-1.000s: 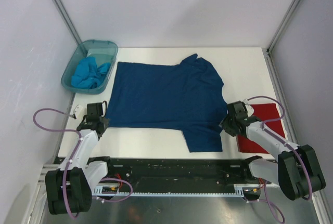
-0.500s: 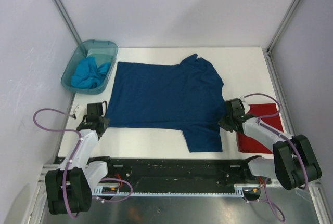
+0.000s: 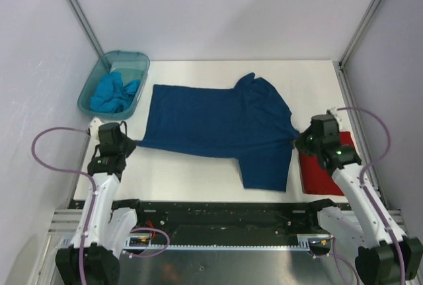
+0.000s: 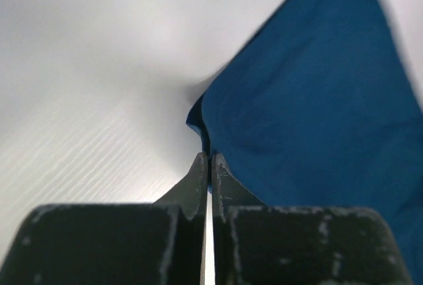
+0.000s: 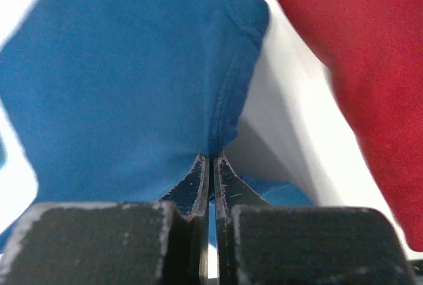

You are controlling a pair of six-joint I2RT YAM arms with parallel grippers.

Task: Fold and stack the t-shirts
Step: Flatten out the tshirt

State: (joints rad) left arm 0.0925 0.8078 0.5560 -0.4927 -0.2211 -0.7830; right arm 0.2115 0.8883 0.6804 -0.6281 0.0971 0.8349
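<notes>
A navy blue t-shirt (image 3: 218,126) lies spread across the middle of the white table, plain side up, its near edge lifted at both ends. My left gripper (image 3: 129,143) is shut on its near-left corner (image 4: 201,116). My right gripper (image 3: 299,142) is shut on its right edge near the sleeve (image 5: 221,126). A folded red t-shirt (image 3: 320,169) lies at the right, partly under my right arm, and also shows in the right wrist view (image 5: 357,67). A turquoise t-shirt (image 3: 114,93) is bunched inside the teal tub (image 3: 92,86).
The teal plastic tub stands at the back left corner of the table. Grey walls close in the left, back and right sides. A black rail (image 3: 218,215) with both arm bases runs along the near edge.
My right gripper has shut on the navy shirt's right edge and risen. Both arms have lifted, raising the ends of the shirt's near edge off the table.
</notes>
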